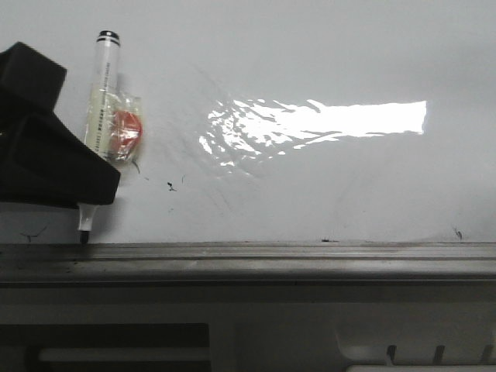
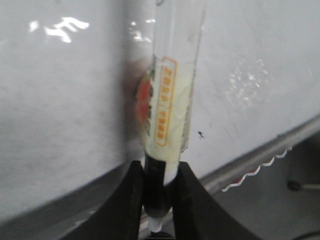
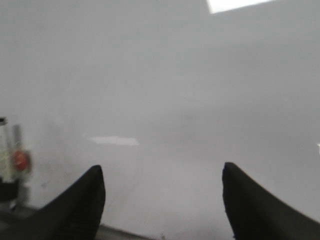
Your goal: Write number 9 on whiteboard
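Observation:
The whiteboard [image 1: 325,54] fills the front view, glossy white with a bright glare patch [image 1: 325,120]. My left gripper [image 1: 87,194] is at the far left, shut on a clear marker [image 1: 101,101] with a yellowish label and a red spot. The marker's tip [image 1: 84,236] points down, just above the grey rail [image 1: 271,260]. In the left wrist view the jaws [image 2: 160,175] clamp the marker [image 2: 170,100] near its black end. My right gripper [image 3: 161,170] is open and empty over bare board [image 3: 175,75]. No number 9 shows on the board.
Small stray black scribbles [image 1: 170,186] lie right of the marker, and more marks [image 1: 457,232] sit near the rail. The marker shows at the edge of the right wrist view [image 3: 12,160]. Below the rail are dark and white machine parts [image 1: 232,341].

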`<state>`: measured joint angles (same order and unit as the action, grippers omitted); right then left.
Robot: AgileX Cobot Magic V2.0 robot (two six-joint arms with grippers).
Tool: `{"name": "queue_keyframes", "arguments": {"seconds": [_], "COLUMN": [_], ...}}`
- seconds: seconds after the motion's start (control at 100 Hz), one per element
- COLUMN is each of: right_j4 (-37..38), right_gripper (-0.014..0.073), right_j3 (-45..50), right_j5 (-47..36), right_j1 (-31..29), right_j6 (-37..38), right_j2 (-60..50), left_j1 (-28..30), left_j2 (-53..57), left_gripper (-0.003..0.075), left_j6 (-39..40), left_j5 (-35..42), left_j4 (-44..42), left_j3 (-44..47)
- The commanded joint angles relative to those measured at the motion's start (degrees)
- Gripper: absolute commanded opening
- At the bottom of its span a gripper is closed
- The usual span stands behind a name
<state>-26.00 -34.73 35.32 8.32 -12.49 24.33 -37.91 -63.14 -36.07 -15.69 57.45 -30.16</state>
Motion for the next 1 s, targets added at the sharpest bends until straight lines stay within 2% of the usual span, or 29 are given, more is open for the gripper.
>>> {"name": "queue_keyframes", "arguments": {"seconds": [0.0, 0.13, 0.22, 0.32, 0.56, 0.71, 0.89, 0.94, 0.99], "right_j4": [-11.86, -26.80, -33.57, -40.12, -52.08, -53.61, -55.84, -56.67, -57.61], "right_gripper": [0.0436, 0.0436, 0.0437, 0.0437, 0.0437, 0.0437, 0.0433, 0.0402, 0.0317], "right_j3": [-3.08, -3.53, -3.40, -3.40, -3.66, -6.09, -7.63, -7.91, -8.00], "right_j5": [1.17, 9.18, 11.80, 11.90, 7.38, 1.34, -4.52, -4.21, -4.08], "right_j1": [2.85, 7.45, 9.80, 12.19, 21.68, 28.85, 32.48, 32.61, 32.74], "right_j6": [-16.47, -37.74, -48.93, -56.40, -72.45, -73.13, -73.13, -73.13, -73.13], "right_j2": [1.71, 4.96, 8.62, 13.21, 24.52, 31.02, 36.10, 36.79, 37.17], "left_j1": [-1.17, -1.53, -1.53, -1.53, -1.53, -1.53, -1.53, -1.53, -1.53], "left_j2": [3.62, 6.69, 6.94, 6.94, 6.94, 6.94, 6.94, 6.94, 6.94], "left_gripper": [-0.0018, -0.0018, -0.0018, -0.0018, -0.0018, -0.0018, -0.0018, -0.0018, -0.0018], "left_j6": [-11.26, -38.00, -47.96, -50.13, -50.13, -50.13, -50.13, -50.13, -50.13], "left_j5": [-5.29, -18.10, -23.30, -24.59, -25.88, -25.88, -25.88, -25.88, -25.88], "left_j4": [3.65, 12.84, 19.09, 22.70, 22.88, 22.88, 22.88, 22.88, 22.88], "left_j3": [-1.97, -1.97, -1.97, -1.97, -1.97, -1.97, -1.97, -1.97, -1.97]}}
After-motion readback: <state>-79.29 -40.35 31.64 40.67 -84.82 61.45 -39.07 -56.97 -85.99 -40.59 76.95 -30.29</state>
